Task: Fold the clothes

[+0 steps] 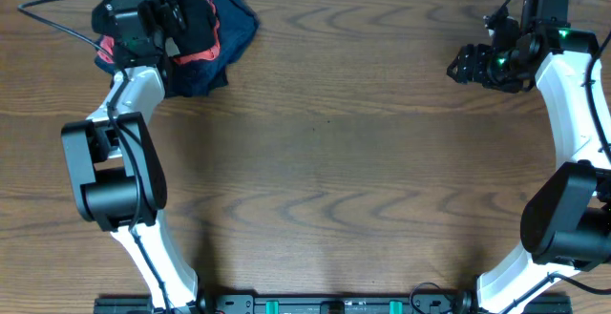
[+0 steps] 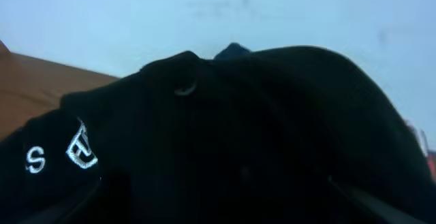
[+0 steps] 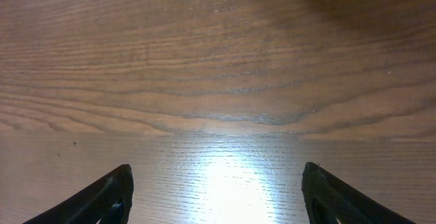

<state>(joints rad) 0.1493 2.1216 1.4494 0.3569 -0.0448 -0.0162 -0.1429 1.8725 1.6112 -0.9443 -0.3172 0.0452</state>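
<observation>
The black shirt (image 1: 187, 7) hangs bunched from my left gripper (image 1: 153, 16) at the table's far left corner, lifted above a pile of other clothes. In the left wrist view the black shirt (image 2: 259, 129) fills the lower part of the frame and hides the fingers. Its white logo print (image 2: 68, 152) shows at lower left. My right gripper (image 1: 466, 64) is at the far right, away from the clothes. Its fingers (image 3: 216, 190) are spread wide and empty over bare wood.
A red shirt (image 1: 196, 56) and a dark navy garment (image 1: 234, 30) lie crumpled under and beside the left gripper. The wooden table (image 1: 334, 161) spans the view. A black cable (image 1: 57, 20) runs along the far left.
</observation>
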